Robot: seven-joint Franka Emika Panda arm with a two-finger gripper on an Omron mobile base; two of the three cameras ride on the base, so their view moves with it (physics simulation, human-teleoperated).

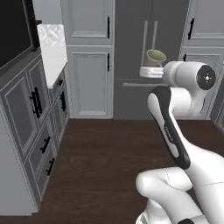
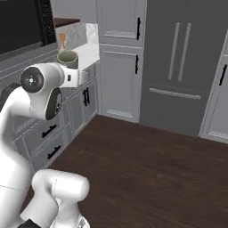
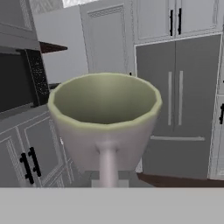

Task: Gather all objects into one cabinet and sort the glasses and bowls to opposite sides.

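Note:
A grey-beige mug (image 3: 105,116) with a pale-green inside stands upright right in front of the hand camera, its handle (image 3: 107,164) pointing back at the hand. My gripper (image 1: 151,69) is shut on that handle and holds the mug (image 1: 155,57) in the air at about chest height, over the wooden floor. From the right base the mug (image 2: 67,58) sits above the white hand, with the gripper (image 2: 73,71) just below its rim. A small orange thing (image 2: 62,40) shows on the counter behind it, too small to identify.
A white counter (image 1: 52,59) over low grey drawer cabinets (image 1: 39,131) runs along the left. A dark appliance (image 1: 13,30) sits beside it, nearer to me. Tall grey panelled cabinets (image 1: 89,78) and a grey fridge (image 2: 182,67) stand ahead. Dark wooden floor (image 1: 100,162) lies open between them.

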